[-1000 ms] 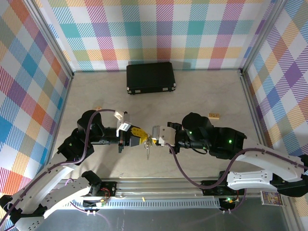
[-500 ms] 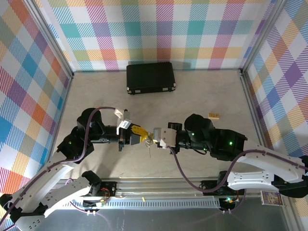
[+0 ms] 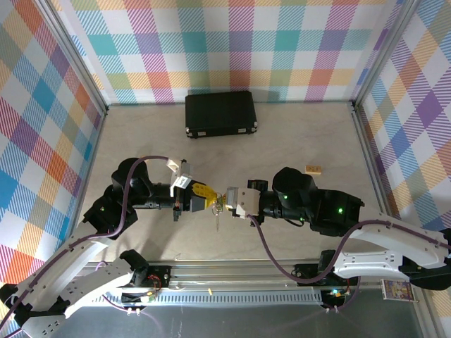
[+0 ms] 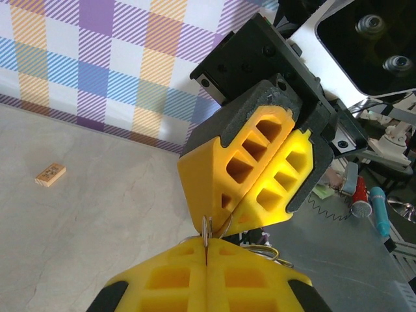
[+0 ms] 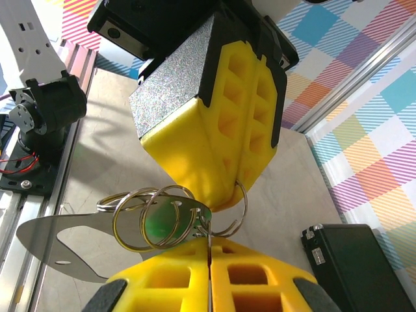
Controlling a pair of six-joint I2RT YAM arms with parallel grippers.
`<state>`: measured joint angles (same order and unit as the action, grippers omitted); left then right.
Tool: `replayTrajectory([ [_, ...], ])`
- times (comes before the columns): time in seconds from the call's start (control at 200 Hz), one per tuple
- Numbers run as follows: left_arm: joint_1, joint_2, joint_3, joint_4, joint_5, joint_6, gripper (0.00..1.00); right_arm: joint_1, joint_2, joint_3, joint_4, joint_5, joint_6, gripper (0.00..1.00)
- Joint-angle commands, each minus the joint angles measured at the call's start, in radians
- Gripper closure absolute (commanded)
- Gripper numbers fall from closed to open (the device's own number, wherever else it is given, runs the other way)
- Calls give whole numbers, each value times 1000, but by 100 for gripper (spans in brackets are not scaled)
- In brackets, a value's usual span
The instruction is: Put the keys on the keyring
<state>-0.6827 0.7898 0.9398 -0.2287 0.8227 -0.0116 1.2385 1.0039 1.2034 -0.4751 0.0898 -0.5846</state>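
– Over the front middle of the tabletop (image 3: 296,134), how do the two arms stand?
– Both reach inward and roughly level, wrist facing wrist, with elbows bent back toward their bases. The left fingers (image 4: 162,279) and the right fingers (image 5: 260,279) meet tip to tip, just beside each other.
– And their state?
– Each pair is pressed flat together with a thin silver wire caught in the seam. That wire belongs to the keyring (image 5: 140,218) (a cluster of overlapping silver loops), so both pairs are clamped on it, and it sits between the two arms.
– Where are the keys?
– The keys (image 5: 158,225) hang on those loops, just beside the right fingers. A green head shows through the rings, and a flat silver blade spreads to the left of it. From above they are a thin sliver dangling under the meeting point.
– Any writing?
– A white tag (image 3: 182,184) on the left wrist carries dark print, too small to read. The small wooden block (image 4: 50,174) on the tabletop has marks, also unreadable.
– What is hard to tell?
– Which loop each pair grips, and how many keys there are, because the loops overlap and the yellow fingers cover their ends. The black case (image 3: 220,113) near the far wall is cut off by the frame edge in the right wrist view.
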Motion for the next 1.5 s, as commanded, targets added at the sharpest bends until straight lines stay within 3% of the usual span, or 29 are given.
replayTrajectory([
  [0.0, 4, -24, 36, 70, 29, -19, 100, 9, -26, -2, -34, 5, 9, 87],
  [0.29, 4, -38, 22, 103, 31, -39, 100, 9, -47, 8, -34, -8, 37, 81],
  [0.47, 4, -50, 19, 118, 42, -38, 100, -9, -65, 42, 16, -11, 163, 79],
  [0.585, 3, -66, 6, 142, 50, -48, 100, -90, -56, 79, 34, -115, 318, 80],
  [0.75, 3, -111, -31, 193, 35, -68, 100, -278, -69, 64, 118, -438, 567, 79],
  [0.935, 3, -146, -80, 267, 31, -109, 100, -300, -3, 97, 153, -681, 669, 66],
  [1.045, 4, -163, -106, 316, 20, -132, 100, -297, 18, 100, 165, -738, 692, 60],
  [1.18, 3, -181, -144, 402, -2, -182, 100, -292, 42, 108, 130, -754, 676, 59],
  [1.495, 2, -167, -171, 481, -12, -215, 100, -259, 74, 106, 159, -767, 637, 68],
])
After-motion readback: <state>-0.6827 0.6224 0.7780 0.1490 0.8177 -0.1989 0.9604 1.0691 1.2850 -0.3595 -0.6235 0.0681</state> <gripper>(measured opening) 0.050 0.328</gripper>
